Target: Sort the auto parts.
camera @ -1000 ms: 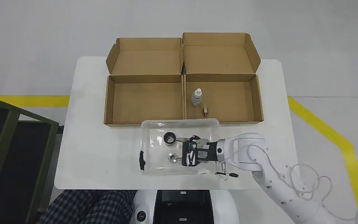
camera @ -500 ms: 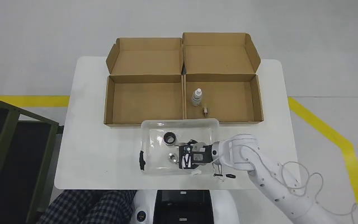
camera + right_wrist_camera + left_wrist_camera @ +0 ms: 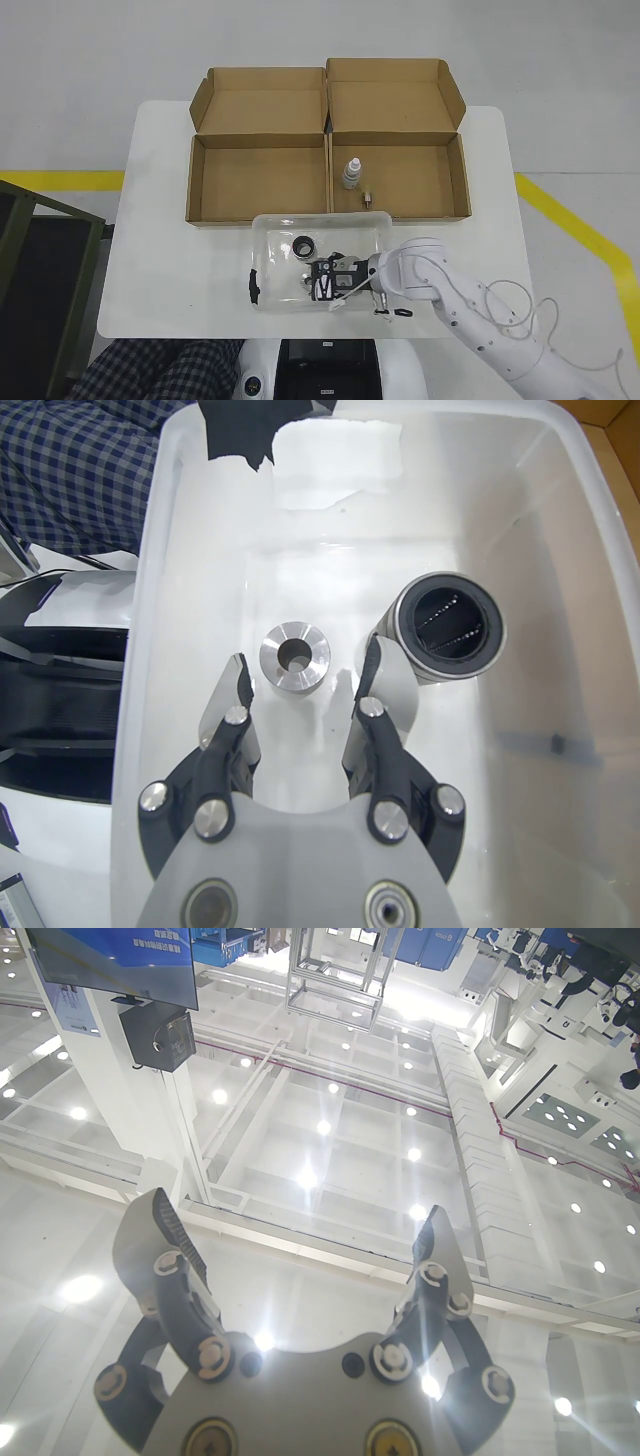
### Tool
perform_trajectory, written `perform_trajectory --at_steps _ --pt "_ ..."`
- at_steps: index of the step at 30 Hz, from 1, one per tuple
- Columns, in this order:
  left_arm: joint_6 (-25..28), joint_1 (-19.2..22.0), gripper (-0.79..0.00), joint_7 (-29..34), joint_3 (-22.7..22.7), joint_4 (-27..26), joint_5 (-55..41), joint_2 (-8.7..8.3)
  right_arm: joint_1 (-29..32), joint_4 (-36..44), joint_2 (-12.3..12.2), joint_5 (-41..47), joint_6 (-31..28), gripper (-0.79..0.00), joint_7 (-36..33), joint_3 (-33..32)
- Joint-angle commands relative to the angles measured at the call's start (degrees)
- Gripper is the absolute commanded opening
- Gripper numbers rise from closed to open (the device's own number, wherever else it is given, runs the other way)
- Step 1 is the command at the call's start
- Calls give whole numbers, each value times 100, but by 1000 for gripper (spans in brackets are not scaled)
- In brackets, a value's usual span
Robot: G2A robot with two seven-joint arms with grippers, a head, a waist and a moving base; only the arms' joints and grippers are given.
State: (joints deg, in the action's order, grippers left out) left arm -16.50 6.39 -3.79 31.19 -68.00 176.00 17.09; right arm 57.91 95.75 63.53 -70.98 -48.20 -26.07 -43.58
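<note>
Bin (image 3: 146, 565) with one steel bushing (image 3: 295, 662) and one cylindrical bearing (image 3: 450, 635) inside

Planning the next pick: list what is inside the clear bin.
Inside the clear bin: a steel bushing and a black-ended linear bearing, lying apart, with the open right gripper at the bushing. The floor beneath the gripper's body is covered.

Steel bushing (image 3: 295, 662) and black-ended linear bearing (image 3: 445, 627) stand on end, side by side, in the clear bin (image 3: 145, 600). White bottle (image 3: 351, 173) and small fitting (image 3: 367, 199) sit in a cardboard box (image 3: 440, 180).
</note>
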Motion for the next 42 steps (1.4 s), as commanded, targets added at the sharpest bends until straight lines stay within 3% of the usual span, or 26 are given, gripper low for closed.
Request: perform_trajectory --at_steps 1,6,11,18,21,23,42 --pt "0 0 0 0 0 0 0 0 -28 -51 19 7 11 -385 20 43" --pt "0 0 0 0 0 0 0 0 -108 -192 72 3 32 -397 46 162" --pt "0 0 0 0 0 0 0 0 -160 -272 104 -11 38 -474 32 223" --pt "0 0 0 0 0 0 0 0 -170 -289 122 5 14 -514 37 243" --pt "0 0 0 0 0 0 0 0 -189 -294 138 19 12 -640 59 268" --pt "0 0 0 0 0 0 0 0 -204 -301 147 17 1 -785 64 282" --pt "0 0 0 0 0 0 0 0 -35 259 2 170 -301 -785 151 -234"
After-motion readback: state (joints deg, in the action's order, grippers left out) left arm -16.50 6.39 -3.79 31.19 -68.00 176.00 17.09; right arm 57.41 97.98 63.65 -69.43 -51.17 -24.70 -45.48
